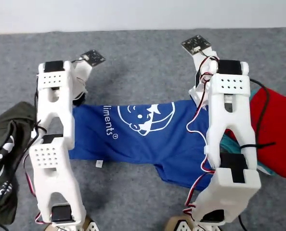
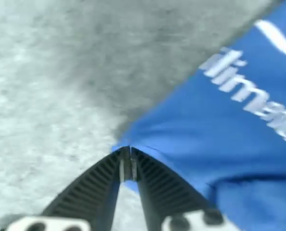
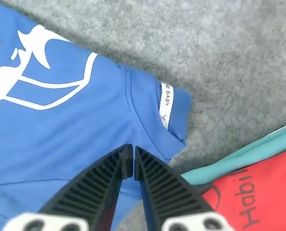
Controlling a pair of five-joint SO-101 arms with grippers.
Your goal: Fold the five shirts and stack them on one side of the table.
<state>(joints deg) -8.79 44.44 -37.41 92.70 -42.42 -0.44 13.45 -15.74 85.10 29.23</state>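
Note:
A blue shirt with a white print lies folded in half lengthwise across the middle of the grey table. My left gripper is shut on a corner of the blue shirt at its hem end; in the high view it sits at the shirt's far left corner. My right gripper is shut and empty above the blue shirt beside the collar and its white label. From above, that gripper is at the shirt's far right corner.
A red shirt lies on a teal one at the right edge, close to the right arm; both also show past the collar, red over teal. A dark olive shirt is bunched at the left edge.

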